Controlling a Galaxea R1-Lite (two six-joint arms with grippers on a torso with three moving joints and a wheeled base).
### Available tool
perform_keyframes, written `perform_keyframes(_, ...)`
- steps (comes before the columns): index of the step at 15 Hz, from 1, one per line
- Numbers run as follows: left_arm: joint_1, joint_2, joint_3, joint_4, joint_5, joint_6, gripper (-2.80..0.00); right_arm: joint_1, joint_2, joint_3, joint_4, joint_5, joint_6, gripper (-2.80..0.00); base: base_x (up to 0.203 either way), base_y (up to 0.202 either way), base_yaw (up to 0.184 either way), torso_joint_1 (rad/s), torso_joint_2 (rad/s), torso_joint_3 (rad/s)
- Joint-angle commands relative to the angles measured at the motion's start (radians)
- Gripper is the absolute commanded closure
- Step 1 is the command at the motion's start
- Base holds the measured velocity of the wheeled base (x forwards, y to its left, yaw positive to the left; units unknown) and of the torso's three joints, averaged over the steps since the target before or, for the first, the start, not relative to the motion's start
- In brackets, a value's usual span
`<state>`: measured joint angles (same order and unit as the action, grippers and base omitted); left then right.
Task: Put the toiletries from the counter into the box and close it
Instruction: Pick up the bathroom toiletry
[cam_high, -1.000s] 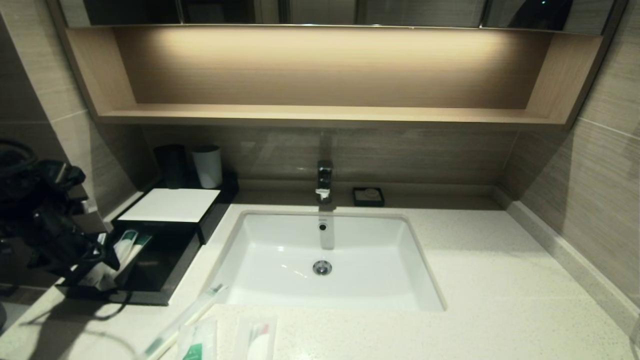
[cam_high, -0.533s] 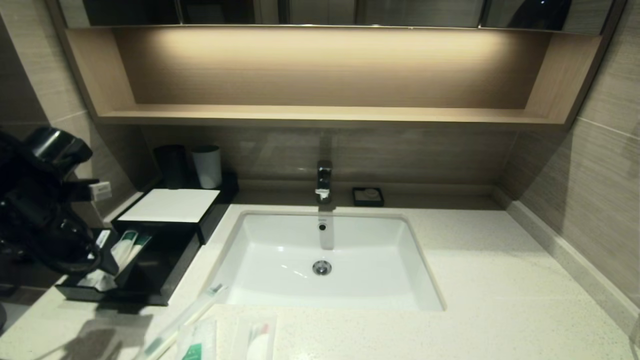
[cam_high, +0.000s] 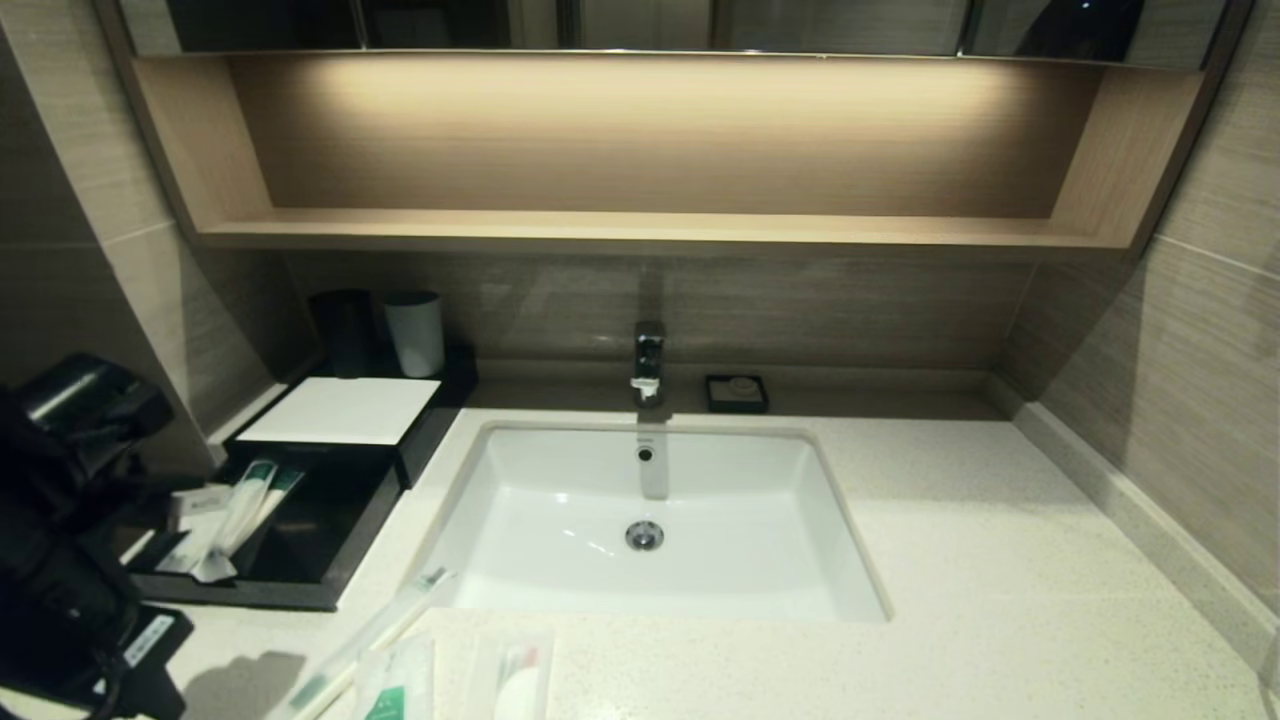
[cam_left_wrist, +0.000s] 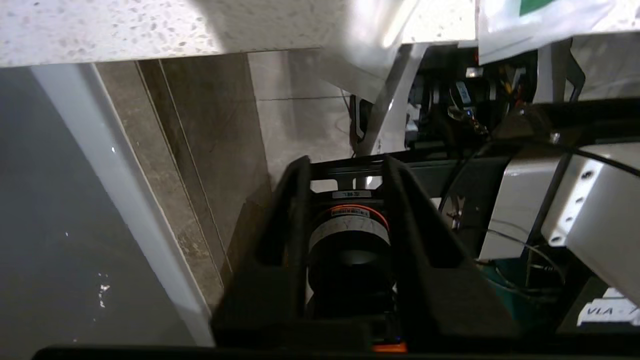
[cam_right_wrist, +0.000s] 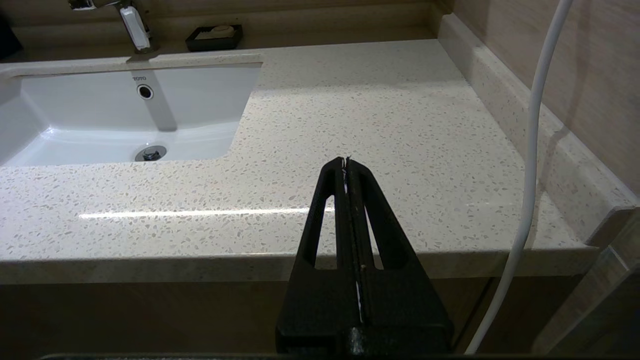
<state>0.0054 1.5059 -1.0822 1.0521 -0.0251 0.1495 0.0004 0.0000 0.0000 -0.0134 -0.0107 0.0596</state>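
Observation:
The black box with a white top panel stands left of the sink on the cream counter. Its drawer is pulled open, with a green-labelled toothbrush packet and other wrapped pieces inside. On the counter's front edge lie a long toothbrush packet, a green-marked sachet and a packet with a white round piece. My left arm hangs at the counter's front left, off the drawer. My left gripper is open and empty, pointing below the counter edge. My right gripper is shut and empty, just in front of the counter's right part.
A white sink with a tap sits mid-counter. A black cup and a white cup stand behind the box. A small black soap dish is at the back. A wooden shelf runs above.
My left arm has drawn back from over the open drawer, up and over to the counter's front left. The packets stay in the drawer. The right arm has not moved.

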Motion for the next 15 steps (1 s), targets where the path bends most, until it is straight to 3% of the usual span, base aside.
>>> perform_keyframes(1,0.010,0.043,0.021,-0.022,-0.039,0.051,-2.80,0.000,0.000,0.000,0.000,0.000,0.000,0.00,0.000,0.000,0.000,0.000,0.00,0.000)
perform_keyframes(3,0.013,0.055,0.050,-0.078,-0.111,0.154,-2.80,0.000,0.002,0.000,0.000,0.000,0.000,0.00,0.000,0.000,0.000,0.000,0.00,0.000)
perform_keyframes(7,0.031,0.080,0.106,-0.105,-0.139,0.266,-2.80,0.000,0.001,0.000,-0.001,0.000,0.000,0.00,0.000,0.000,0.000,0.000,0.00,0.000)
perform_keyframes(11,0.133,0.137,0.164,-0.165,-0.140,0.421,-2.80,0.001,0.000,0.000,-0.001,0.000,0.000,0.00,0.000,0.000,0.000,0.000,0.00,0.000)
perform_keyframes(15,0.139,0.174,0.206,-0.299,-0.176,0.493,-2.80,0.001,0.001,0.000,0.000,0.000,0.000,0.00,0.000,0.000,0.000,0.000,0.00,0.000)
